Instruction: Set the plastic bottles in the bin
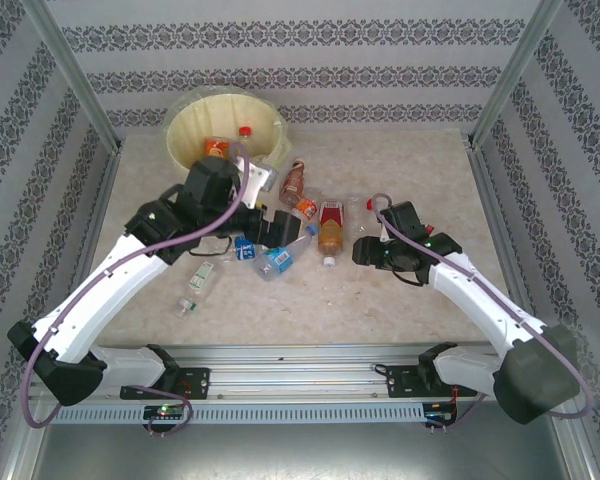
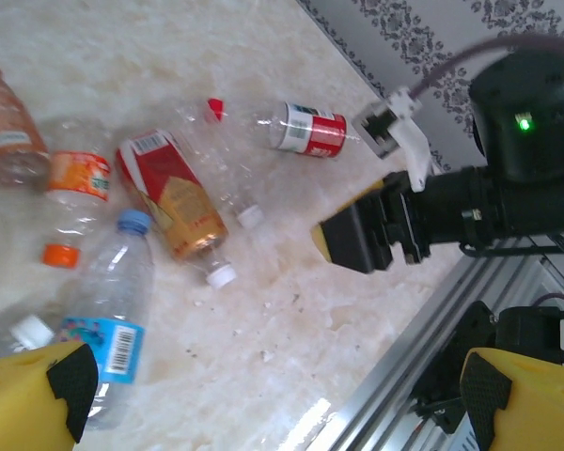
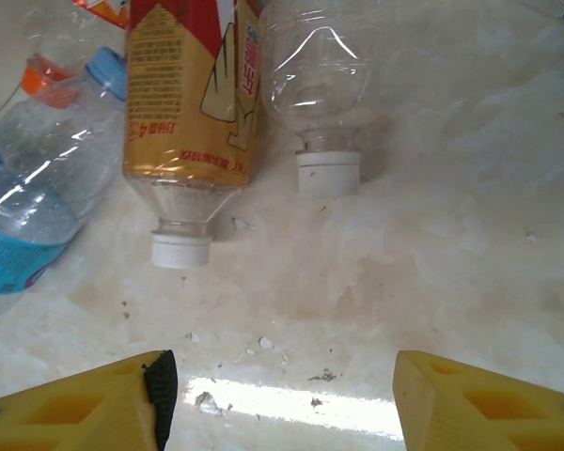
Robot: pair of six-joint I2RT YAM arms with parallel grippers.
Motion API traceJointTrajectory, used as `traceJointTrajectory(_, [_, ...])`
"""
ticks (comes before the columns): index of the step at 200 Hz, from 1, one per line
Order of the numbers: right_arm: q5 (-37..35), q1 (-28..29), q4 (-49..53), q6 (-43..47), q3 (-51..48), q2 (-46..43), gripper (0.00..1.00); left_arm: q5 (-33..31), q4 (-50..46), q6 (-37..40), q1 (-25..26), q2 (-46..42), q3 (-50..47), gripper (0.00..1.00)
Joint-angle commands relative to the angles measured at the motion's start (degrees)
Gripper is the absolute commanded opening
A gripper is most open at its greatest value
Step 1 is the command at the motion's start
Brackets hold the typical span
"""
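Note:
The pale yellow bin (image 1: 185,128) stands at the back left with two bottles inside. Several plastic bottles lie loose mid-table: a red-and-gold labelled one (image 1: 330,228) (image 3: 183,94), a blue-labelled one (image 1: 278,260) (image 2: 108,329), an orange-labelled one (image 2: 78,177) and a brown one (image 1: 295,180). My left gripper (image 1: 270,230) (image 2: 282,385) hangs wide open above the table beside the blue-labelled bottle, holding nothing. My right gripper (image 1: 365,248) (image 3: 280,376) is open just short of the white caps of the red-and-gold bottle and a clear bottle (image 3: 320,75), nothing between its fingers.
A green-labelled bottle (image 1: 198,275) lies nearer the front left. A red-and-white labelled bottle (image 2: 310,130) lies by the right arm. The metal rail (image 1: 300,360) runs along the near edge, and patterned walls close in the table.

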State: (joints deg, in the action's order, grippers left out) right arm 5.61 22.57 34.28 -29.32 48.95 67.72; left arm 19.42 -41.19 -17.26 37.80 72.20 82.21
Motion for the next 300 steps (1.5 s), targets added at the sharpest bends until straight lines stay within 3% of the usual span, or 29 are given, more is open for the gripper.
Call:
traceJointTrajectory(1, [-1.5,-0.8,-3.1,0.9,0.8,2.5,0.63,-0.4,11.4,-5.2,2.8,-2.2,-6.2,1.00])
traceJointTrajectory(65, [-1.3,-1.8,-7.0,0.4,1.6,10.2,0.59,1.8,21.1,-11.5,6.0,-1.5,-16.2,1.00])
traceJointTrajectory(111, [-1.5,-2.3,-9.3,-0.1,2.4,14.4,0.56,-0.4,23.7,-14.4,6.4,-0.7,-19.4,1.00])
traceJointTrajectory(300, [-1.2,-3.2,-16.2,-1.3,4.1,28.4,0.51,2.6,27.1,-16.9,7.6,3.4,-20.8,1.00])
